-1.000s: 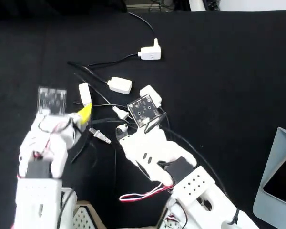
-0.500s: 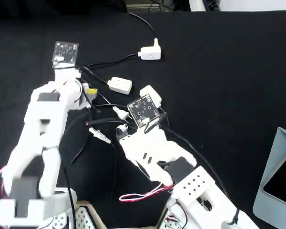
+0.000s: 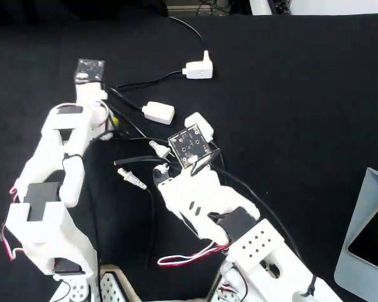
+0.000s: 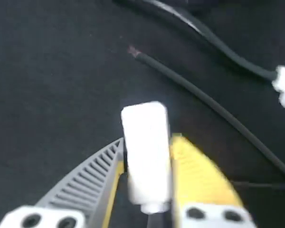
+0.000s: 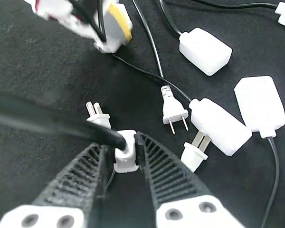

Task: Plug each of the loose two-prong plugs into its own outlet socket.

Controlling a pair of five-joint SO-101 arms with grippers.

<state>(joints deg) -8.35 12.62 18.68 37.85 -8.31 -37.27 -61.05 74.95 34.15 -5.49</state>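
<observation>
Jaws on my left gripper pinch a socket by its long sides, over the black table. My right gripper is clamped on a plug where its cord enters. Just beyond it lies a loose plug, with other sockets near. I judge these pieces light, hard and slick, and the cords springy enough to twist a plug off line. Best hold, I think, is the plug's flat body behind the prongs, and the socket by its sides, slot face clear.
</observation>
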